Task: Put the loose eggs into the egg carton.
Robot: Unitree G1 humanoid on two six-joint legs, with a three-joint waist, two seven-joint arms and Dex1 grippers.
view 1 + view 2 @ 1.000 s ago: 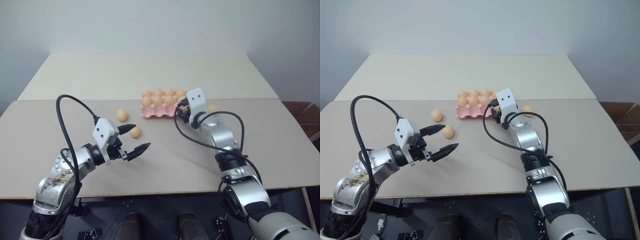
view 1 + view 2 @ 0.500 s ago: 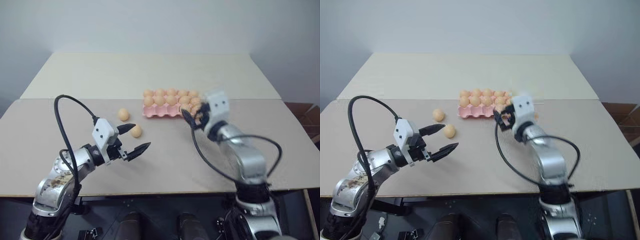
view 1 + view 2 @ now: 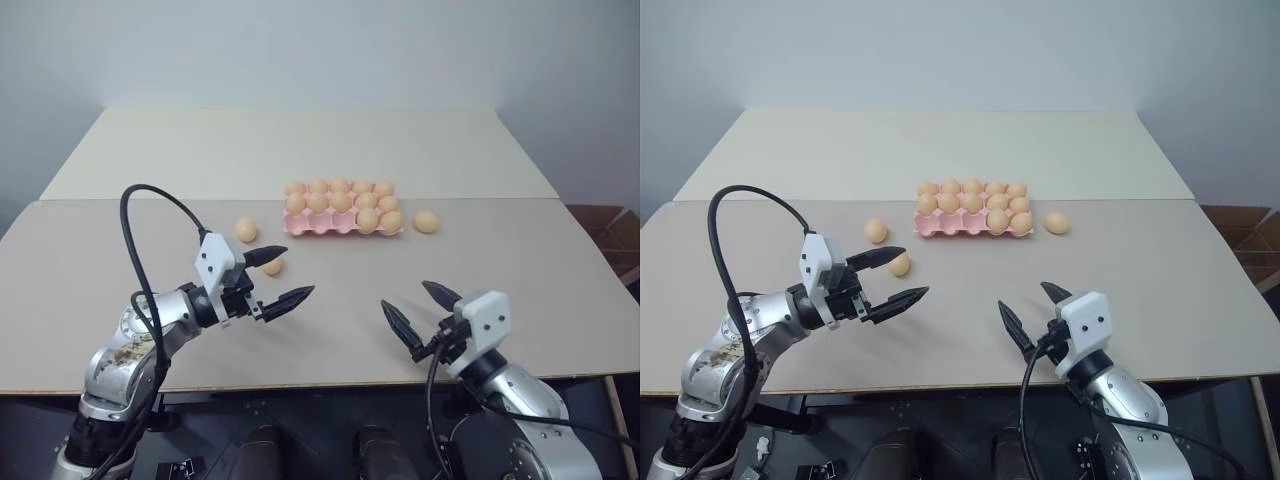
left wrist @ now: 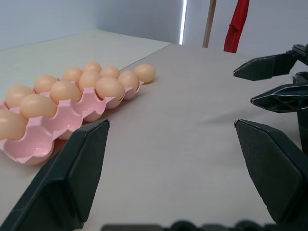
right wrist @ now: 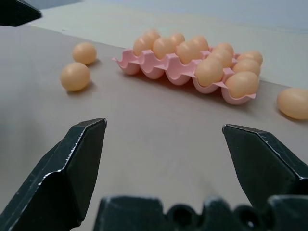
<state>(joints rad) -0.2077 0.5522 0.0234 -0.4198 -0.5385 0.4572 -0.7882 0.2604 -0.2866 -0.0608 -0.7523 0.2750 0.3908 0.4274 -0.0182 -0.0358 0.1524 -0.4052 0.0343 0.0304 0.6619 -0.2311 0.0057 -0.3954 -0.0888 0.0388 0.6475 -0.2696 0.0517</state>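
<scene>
The pink egg carton (image 3: pixel 312 229) lies at mid-table; its two far rows are full and two eggs sit at the right of its near row. One loose egg (image 3: pixel 427 221) rests just right of the carton. Another loose egg (image 3: pixel 246 229) is to its left. A third (image 3: pixel 272 266) sits partly behind my left gripper (image 3: pixel 300 270), which hovers open and empty. My right gripper (image 3: pixel 404 294) hangs open and empty near the table's front edge, well short of the carton (image 5: pixel 130 65). In the right wrist view the loose eggs (image 5: pixel 75 76) lie ahead.
The table is two pale boards joined by a seam (image 3: pixel 150 200) just behind the carton. A black cable (image 3: pixel 135 240) loops above my left arm. In the left wrist view my right gripper's fingers (image 4: pixel 269 66) show across the table.
My right gripper has drawn back from the carton's right end to the table's near edge, uncovering the eggs there. My left gripper has stayed put.
</scene>
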